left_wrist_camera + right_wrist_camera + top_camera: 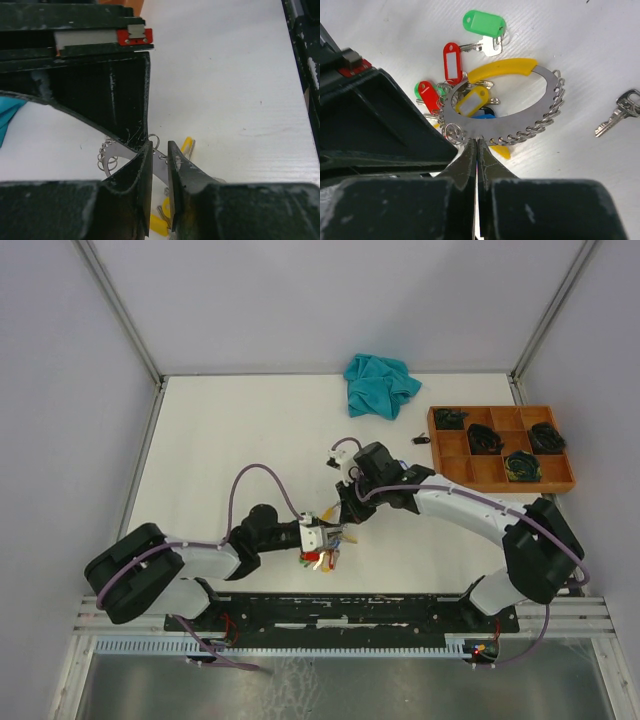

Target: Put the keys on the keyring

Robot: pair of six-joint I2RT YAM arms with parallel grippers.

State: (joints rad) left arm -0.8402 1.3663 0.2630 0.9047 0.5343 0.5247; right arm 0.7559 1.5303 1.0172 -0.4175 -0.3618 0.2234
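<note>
Near the table's (220, 440) near edge, my right gripper (477, 141) is clamped on the thin rim of the keyring (520, 126), while the left gripper (160, 147) sits slightly apart around it, so the ring could pivot loose.

- The left arm (200, 562) lies low along the near edge of the bench (230, 430), with its forearm reaching right toward the middle.
- The left hand (322, 540) points right. Its two fingers (145, 170) stand slightly apart, with a narrow gap between them.
- The right arm (470, 505) comes up from the near right corner, bends at the elbow and stretches left across the bench.
- Its wrist tips down toward the near edge.
- The right hand (348, 515) points down and left. Its fingers (467, 155) are pressed together with no gap.
- The two hands sit just beside each other near the middle of the near edge. Whether they touch cannot be told.
</note>
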